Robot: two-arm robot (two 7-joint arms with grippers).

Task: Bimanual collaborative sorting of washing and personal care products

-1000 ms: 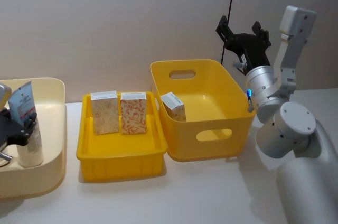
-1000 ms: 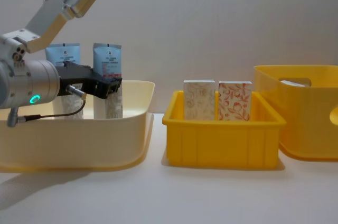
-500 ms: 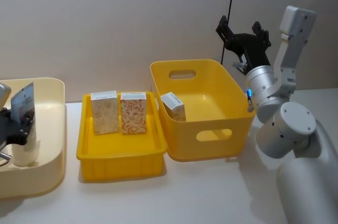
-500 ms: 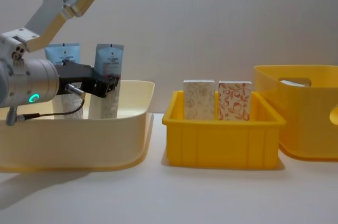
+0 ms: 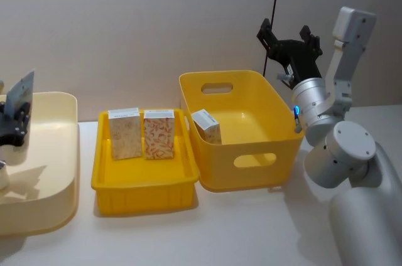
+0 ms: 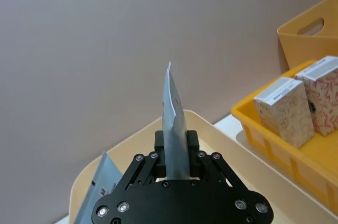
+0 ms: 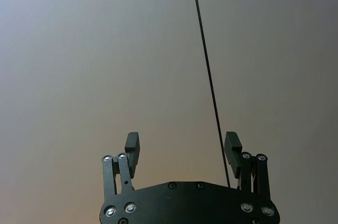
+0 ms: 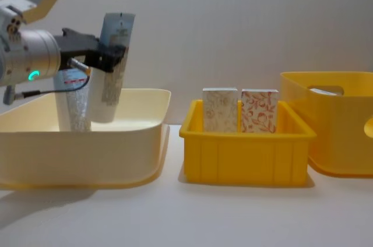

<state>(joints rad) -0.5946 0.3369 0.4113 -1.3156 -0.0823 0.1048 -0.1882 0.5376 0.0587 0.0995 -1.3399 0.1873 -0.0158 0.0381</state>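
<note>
Chest view: a white table (image 8: 233, 218) carries a wide cream tub (image 8: 116, 148) at the left, a deep yellow bin (image 5: 251, 140) at the right and a shallow yellow tray (image 8: 245, 159) between them. Over the tub, the left gripper (image 8: 111, 57) has its jaws clenched on a pale-blue-and-white tube (image 8: 113, 78), which tilts with its lower end down inside the tub. A second tube (image 8: 73, 104) stands just beside it in the same tub. The right gripper (image 5: 289, 37) hangs raised behind the deep yellow bin, jaws spread wide and holding nothing. In the tray a beige box (image 5: 124, 133) and a red-orange box (image 5: 158, 134) stand upright side by side. A third box (image 5: 206, 126) leans inside the deep yellow bin near its left wall.
</note>
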